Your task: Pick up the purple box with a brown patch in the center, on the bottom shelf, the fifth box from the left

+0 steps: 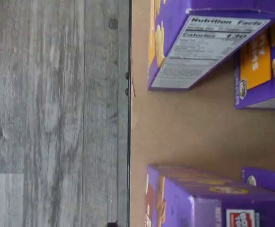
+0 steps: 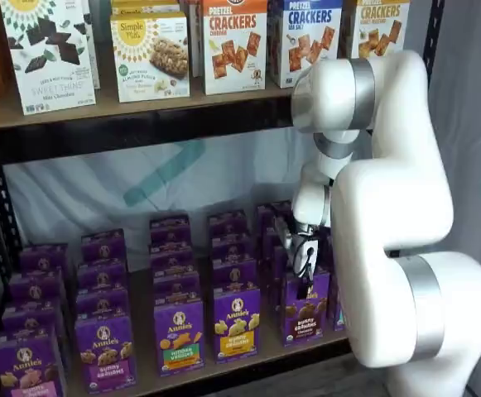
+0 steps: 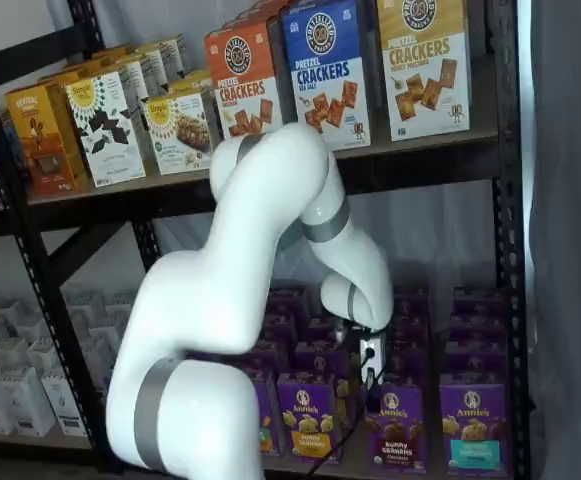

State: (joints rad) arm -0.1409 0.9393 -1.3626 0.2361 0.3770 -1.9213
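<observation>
The purple box [image 2: 306, 308] stands upright at the front of the bottom shelf [image 2: 257, 357], its brown "bunny grahams" band facing out, and in both shelf views it sits directly behind the gripper [image 2: 305, 263], close to the fingertips but not touching them. Its long axis runs vertically, roughly in line with the descending fingers, so the coming move looks like a reach forward onto the carton's sides. In a shelf view the same box [image 3: 395, 427] shows its full front behind the gripper [image 3: 370, 372], with a teal-banded neighbour [image 3: 472, 424] to one side of the jaws and a yellow-centred one [image 3: 310, 417] to the other. The fingers are too small and too mixed with the cable to show a gap plainly, but the jaws stand at their widest and nothing sits between them, so the gripper reads as open and empty. The wrist view shows what the shelf views cannot: bare brown shelf board [image 1: 184, 127] with purple cartons either side of an open lane, and the shelf's dark front edge against the grey floor [image 1: 42, 104]; a dark fingertip and the target's brown-banded face show at its bottom edge. The shelf views alone give the height of the jaws and the white arm [image 2: 389, 207] reaching in from in front.
</observation>
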